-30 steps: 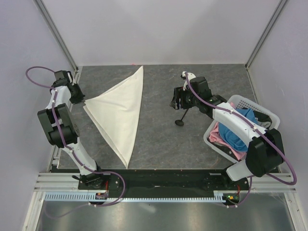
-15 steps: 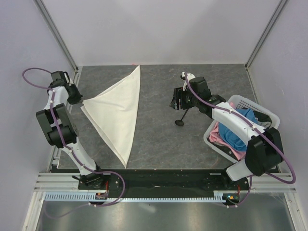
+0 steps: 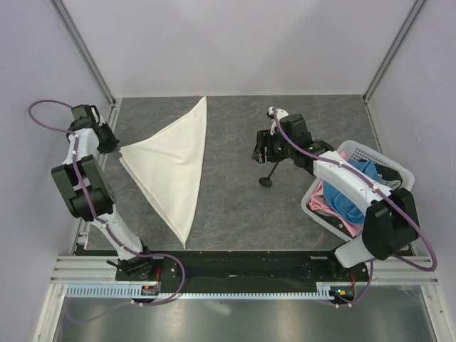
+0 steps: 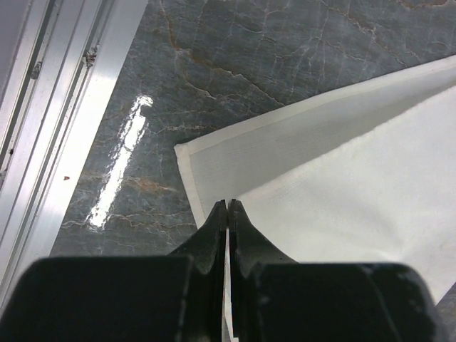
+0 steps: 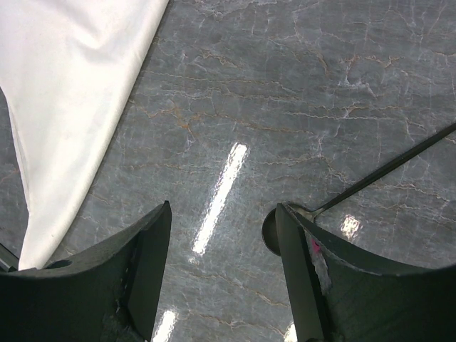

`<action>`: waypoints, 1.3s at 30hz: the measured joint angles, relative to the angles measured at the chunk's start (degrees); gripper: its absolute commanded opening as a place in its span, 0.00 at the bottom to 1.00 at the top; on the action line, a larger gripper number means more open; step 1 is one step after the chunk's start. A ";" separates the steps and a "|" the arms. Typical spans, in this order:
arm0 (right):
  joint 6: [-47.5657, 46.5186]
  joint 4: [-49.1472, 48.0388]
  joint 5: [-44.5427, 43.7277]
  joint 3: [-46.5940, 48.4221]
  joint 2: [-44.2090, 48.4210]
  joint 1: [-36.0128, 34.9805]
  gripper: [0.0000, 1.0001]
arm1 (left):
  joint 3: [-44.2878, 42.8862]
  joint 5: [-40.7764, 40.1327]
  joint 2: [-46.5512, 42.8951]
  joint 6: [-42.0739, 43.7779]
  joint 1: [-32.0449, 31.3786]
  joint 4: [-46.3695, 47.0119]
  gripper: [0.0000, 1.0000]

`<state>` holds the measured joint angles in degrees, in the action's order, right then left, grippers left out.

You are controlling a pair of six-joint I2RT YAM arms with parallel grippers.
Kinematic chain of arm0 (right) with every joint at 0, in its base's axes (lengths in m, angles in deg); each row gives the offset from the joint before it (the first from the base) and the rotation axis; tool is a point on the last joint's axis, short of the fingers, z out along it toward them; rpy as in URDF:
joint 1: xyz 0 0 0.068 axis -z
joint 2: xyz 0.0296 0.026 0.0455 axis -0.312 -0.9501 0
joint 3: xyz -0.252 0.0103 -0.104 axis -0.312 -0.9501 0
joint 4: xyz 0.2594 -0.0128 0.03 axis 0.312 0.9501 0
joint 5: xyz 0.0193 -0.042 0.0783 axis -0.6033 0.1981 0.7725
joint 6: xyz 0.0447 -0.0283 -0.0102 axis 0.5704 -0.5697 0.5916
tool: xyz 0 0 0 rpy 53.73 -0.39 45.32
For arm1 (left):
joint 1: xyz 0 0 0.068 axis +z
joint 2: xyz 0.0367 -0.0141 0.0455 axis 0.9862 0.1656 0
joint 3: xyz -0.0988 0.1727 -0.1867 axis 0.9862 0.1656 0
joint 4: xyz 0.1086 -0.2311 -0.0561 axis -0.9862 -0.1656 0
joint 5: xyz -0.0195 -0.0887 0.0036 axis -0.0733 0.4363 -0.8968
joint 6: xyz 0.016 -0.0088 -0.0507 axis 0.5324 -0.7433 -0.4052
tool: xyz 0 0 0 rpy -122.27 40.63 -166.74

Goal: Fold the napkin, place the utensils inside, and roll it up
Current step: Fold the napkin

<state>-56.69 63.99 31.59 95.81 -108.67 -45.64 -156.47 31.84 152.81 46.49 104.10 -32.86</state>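
Napkin [image 3: 171, 167] first: its near point lies on the table [image 3: 235, 214], well back toward the bases from the left claw [image 3: 114, 146], and the cloth, folded into a triangle, spreads to that claw's right. Over on the other side, a white basket [image 3: 356, 147] sits behind the right claw [image 5: 224, 210], by its arm, with a blue cloth [image 3: 353, 196] and a pink cloth [image 3: 324, 203] heaped inside. Now the right claw: jaws wide, nothing between them, only bare marbled table below. The black utensil [image 5: 385, 171] lies just off its right finger, the head partly hidden behind it, the thin handle running away to the right. Open table separates this claw from the napkin on its left. The left claw is pinched tight on the napkin's left corner, with a metal rail [image 4: 64, 142] just to its left. Farthest out, ahead of both claws, the napkin's long tip reaches the table's far edge.
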 measured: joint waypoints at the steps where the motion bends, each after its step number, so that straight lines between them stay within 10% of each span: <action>1: 0.00 0.00 0.00 0.00 0.00 0.00 0.69 | 0.00 0.02 0.00 0.00 0.17 0.02 0.02; 21: 0.00 0.02 0.35 0.00 -0.74 0.00 0.69 | -1.95 0.92 5.68 0.00 2.03 0.09 0.03; 28: 0.00 0.00 0.37 0.00 -1.09 0.00 0.70 | -3.13 -1.92 7.78 0.20 2.19 0.07 0.75; 39: 0.24 -2.64 4.52 11.13 -17.49 -0.24 0.69 | -0.48 -4.39 4.85 -1.36 1.92 0.50 0.84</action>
<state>-56.45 61.35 36.11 106.94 -126.16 -45.88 -156.95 27.45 157.67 45.14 106.03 -32.35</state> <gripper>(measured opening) 0.698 0.831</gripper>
